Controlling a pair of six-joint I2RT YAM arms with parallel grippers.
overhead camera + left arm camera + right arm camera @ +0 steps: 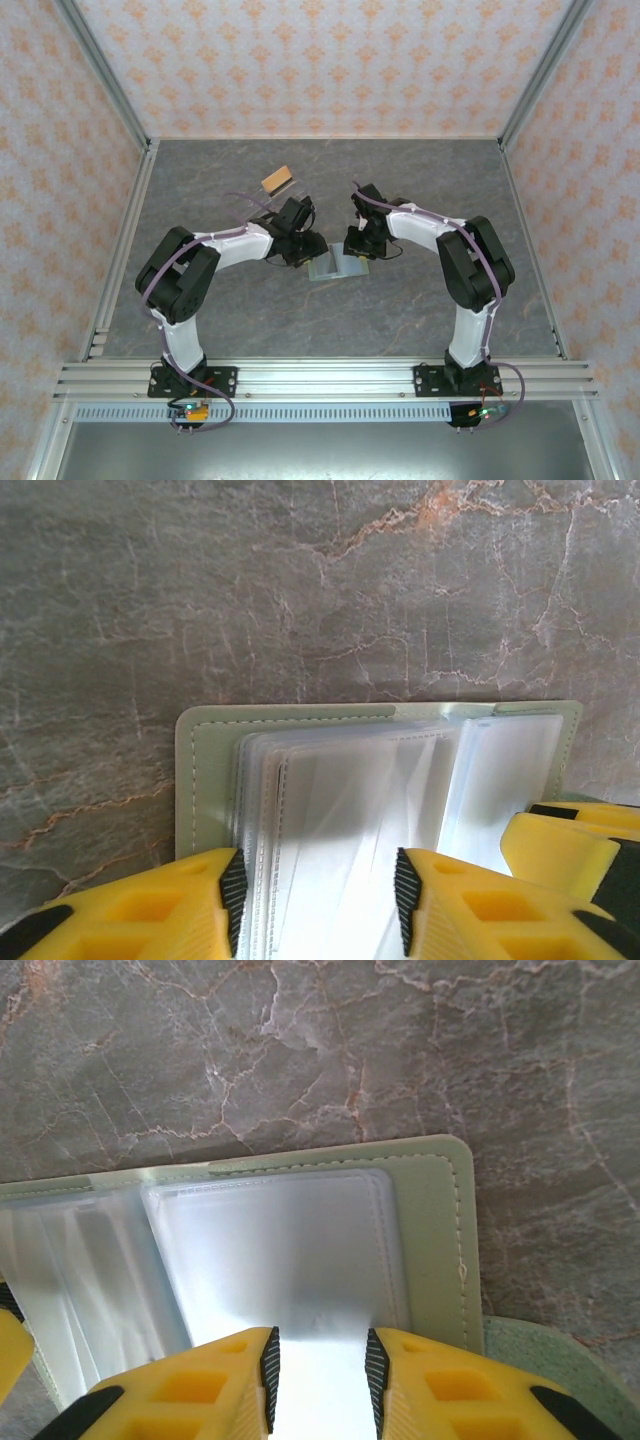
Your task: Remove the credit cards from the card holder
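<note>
The sage-green card holder (335,266) lies open like a book on the grey marble table, its clear plastic sleeves (360,790) fanned upward. I cannot make out any credit cards inside the glossy sleeves. My left gripper (304,250) hovers low over the left half (205,770), its jaws open (316,890) astride the stacked sleeves. My right gripper (358,244) is over the right half (435,1240), jaws a narrow gap apart (320,1365) above the top sleeve (270,1250), with nothing pinched between them. A right finger (560,845) reaches in beside the left jaws.
A small clear tray with a tan piece (278,180) sits on the table behind the left gripper. Patterned walls and metal frame rails (120,250) enclose the table on three sides. A textured green flap (545,1360) pokes out under the holder's right edge.
</note>
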